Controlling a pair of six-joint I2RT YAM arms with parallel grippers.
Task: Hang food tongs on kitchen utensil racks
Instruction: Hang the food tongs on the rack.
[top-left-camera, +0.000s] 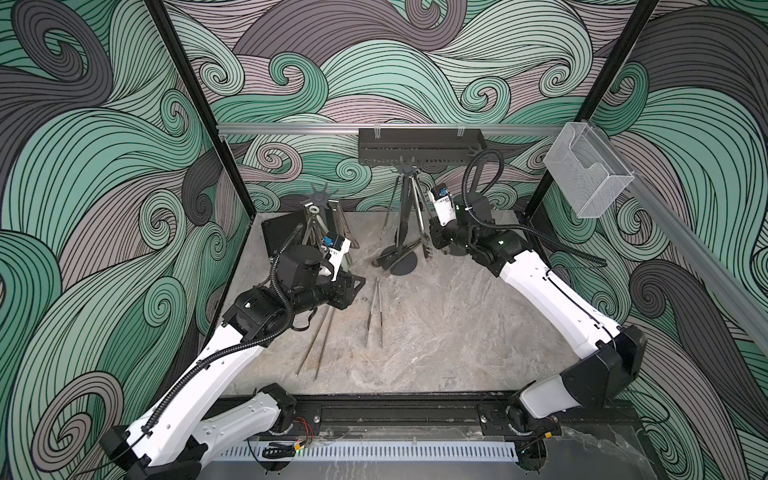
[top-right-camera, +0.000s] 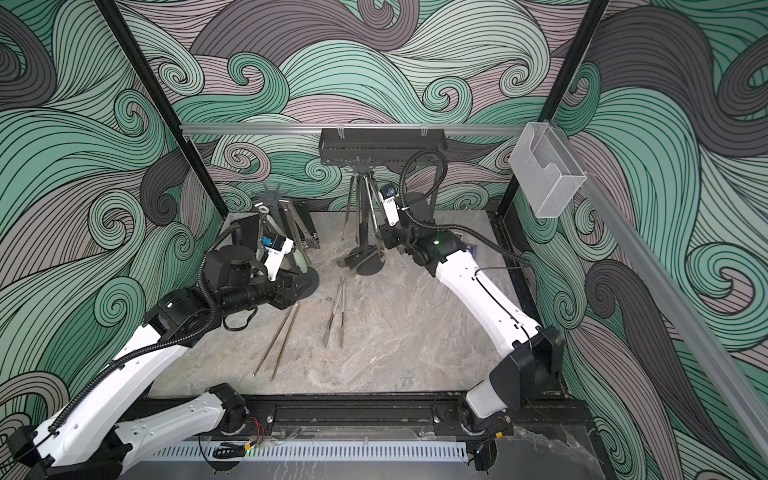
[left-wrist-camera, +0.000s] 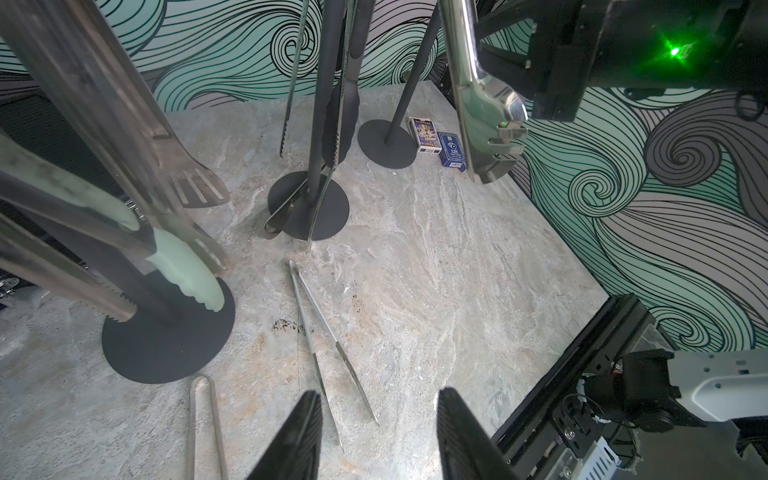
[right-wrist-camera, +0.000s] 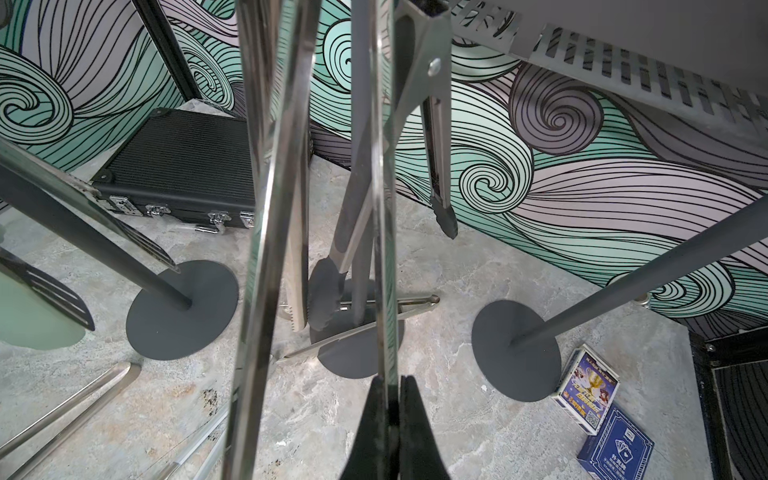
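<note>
Near me, bronze tongs (left-wrist-camera: 191, 428) and steel tongs (left-wrist-camera: 328, 328) lie flat on the table (top-left-camera: 457, 332). My left gripper (left-wrist-camera: 380, 432) hangs near them, fingers apart, holding nothing. Farther off, my right gripper (right-wrist-camera: 390, 380) pinches shiny tongs (right-wrist-camera: 382, 208) hanging at the middle rack (left-wrist-camera: 320, 216).

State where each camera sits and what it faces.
Top views: high in front, looking down on grey marbled table; white left arm and right arm show.
Left wrist: on left arm, facing thin steel tongs lying flat; open left gripper shows.
Right wrist: on right arm, facing dark rack feet; right gripper shut on shiny steel tongs.
Wrist views share: blue card box.
</note>
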